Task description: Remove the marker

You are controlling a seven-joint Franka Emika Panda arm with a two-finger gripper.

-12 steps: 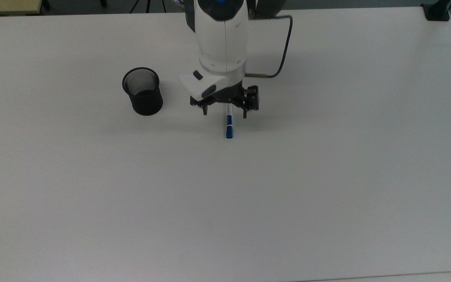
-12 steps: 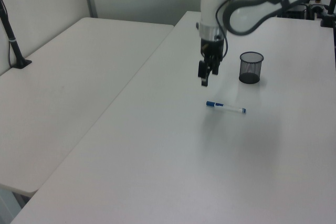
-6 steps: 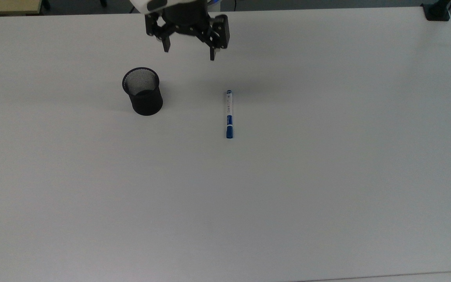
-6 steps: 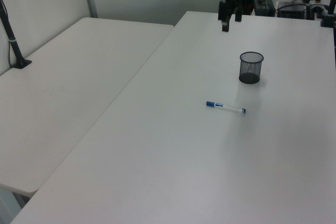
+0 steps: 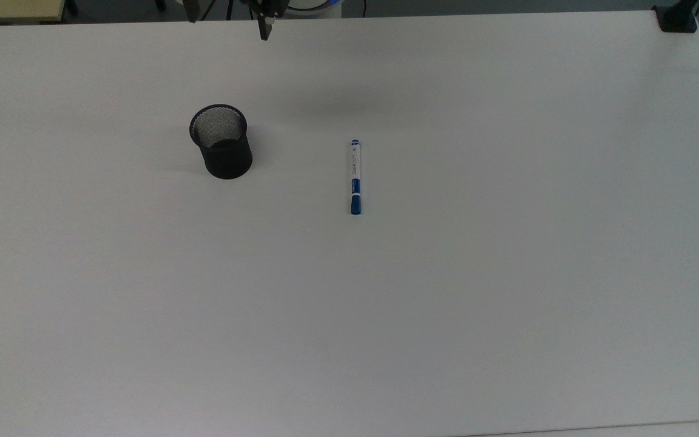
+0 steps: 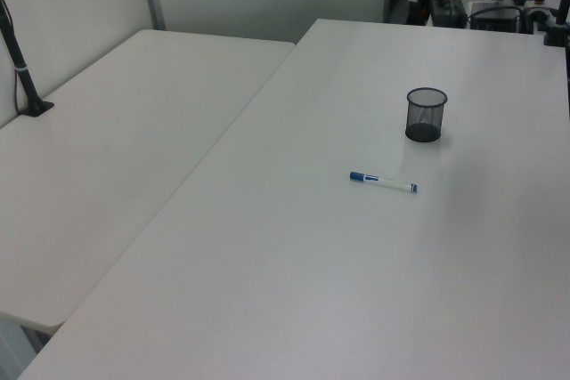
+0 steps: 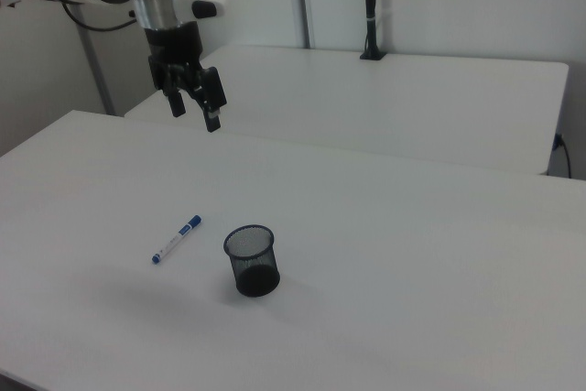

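White table (image 5: 507, 273) bears the marker (image 5: 355, 176) flat beside a mesh cup (image 5: 221, 141); the tool (image 7: 193, 112) hangs above, spread, empty.

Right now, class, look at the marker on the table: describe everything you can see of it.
The marker is a slim whiteboard pen with a white barrel bearing small dark print, a blue cap and a small blue end. It lies flat on the white table, capped, with nothing touching it. In the top view it runs up and down, cap toward the bottom, to the right of the black mesh cup and apart from it. The hand hangs high above the table, away from it.
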